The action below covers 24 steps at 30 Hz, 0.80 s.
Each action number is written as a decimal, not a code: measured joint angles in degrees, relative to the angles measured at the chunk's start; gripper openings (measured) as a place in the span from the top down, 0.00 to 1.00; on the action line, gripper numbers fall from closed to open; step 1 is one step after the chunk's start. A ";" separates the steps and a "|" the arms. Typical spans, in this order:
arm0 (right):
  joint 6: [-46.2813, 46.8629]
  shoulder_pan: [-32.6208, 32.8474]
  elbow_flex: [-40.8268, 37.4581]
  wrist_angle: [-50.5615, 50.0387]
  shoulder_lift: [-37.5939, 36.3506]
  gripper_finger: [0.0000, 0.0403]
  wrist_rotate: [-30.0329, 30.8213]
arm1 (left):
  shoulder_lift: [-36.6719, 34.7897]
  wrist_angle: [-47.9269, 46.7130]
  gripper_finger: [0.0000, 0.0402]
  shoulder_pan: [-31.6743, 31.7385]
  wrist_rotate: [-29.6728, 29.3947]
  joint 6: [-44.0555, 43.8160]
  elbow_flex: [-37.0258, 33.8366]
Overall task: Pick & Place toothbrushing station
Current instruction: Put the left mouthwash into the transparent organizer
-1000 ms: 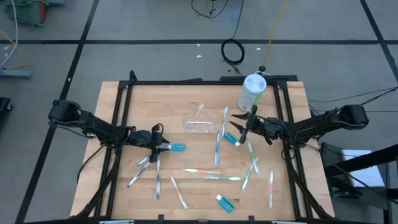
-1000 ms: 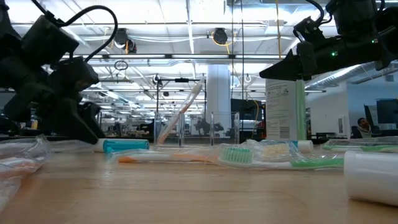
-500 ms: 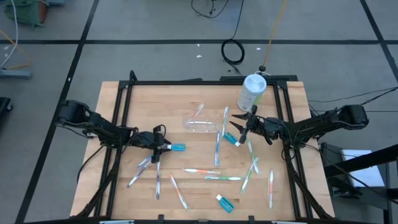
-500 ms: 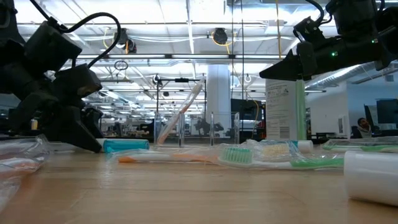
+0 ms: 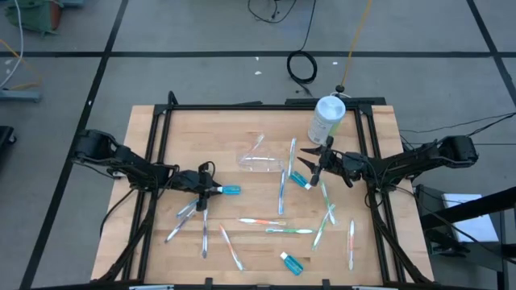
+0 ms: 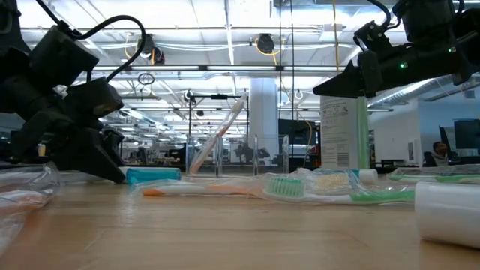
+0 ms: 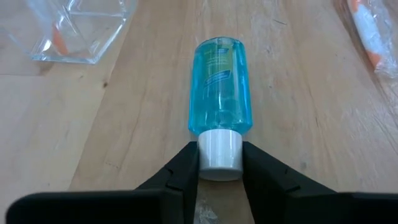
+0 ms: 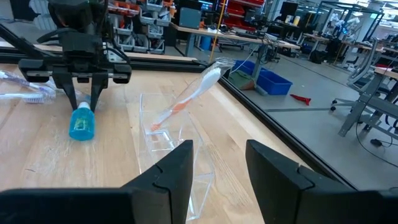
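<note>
The clear plastic holder (image 5: 260,162) rests on its base at the table's middle, and an orange-and-white toothbrush (image 8: 186,96) leans in one slot. It also shows in the right wrist view (image 8: 163,142). My right gripper (image 5: 310,166) is open and empty, raised above the table just right of the holder, with its fingers pointing at it. My left gripper (image 5: 213,191) is low at the left, shut on a small blue bottle (image 7: 219,84) that lies on its side on the wood. My left gripper pinches the bottle's white cap (image 7: 219,149) between its two fingers (image 7: 188,167), one on each side. The fingers slant down from the table's left and hold only the cap end. The bottle lies on the table, its blue body pointing toward the table's right.
A tall white-and-green canister (image 5: 326,118) stands at the far right. Several toothbrushes (image 5: 282,229) lie loose over the near half, some in clear wrappers (image 5: 184,217). A second blue bottle (image 5: 292,263) lies near the front edge. A black frame (image 5: 161,145) runs round the table.
My left gripper has gone down and a little toward the table's right, up to the blue bottle's cap. My right gripper has kept still.
</note>
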 joint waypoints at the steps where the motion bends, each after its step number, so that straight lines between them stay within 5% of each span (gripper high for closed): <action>1: 0.00 0.01 0.00 0.00 0.01 0.65 0.00 | 0.00 0.02 0.75 0.00 -0.05 -0.03 0.00; 11: -0.01 0.01 0.00 -0.01 0.01 0.65 0.00 | -0.63 -5.54 0.72 0.00 -2.98 1.14 4.19; 24: -0.02 0.02 0.00 -0.02 0.02 0.65 0.00 | -0.61 -54.06 0.71 0.00 -6.14 16.10 35.18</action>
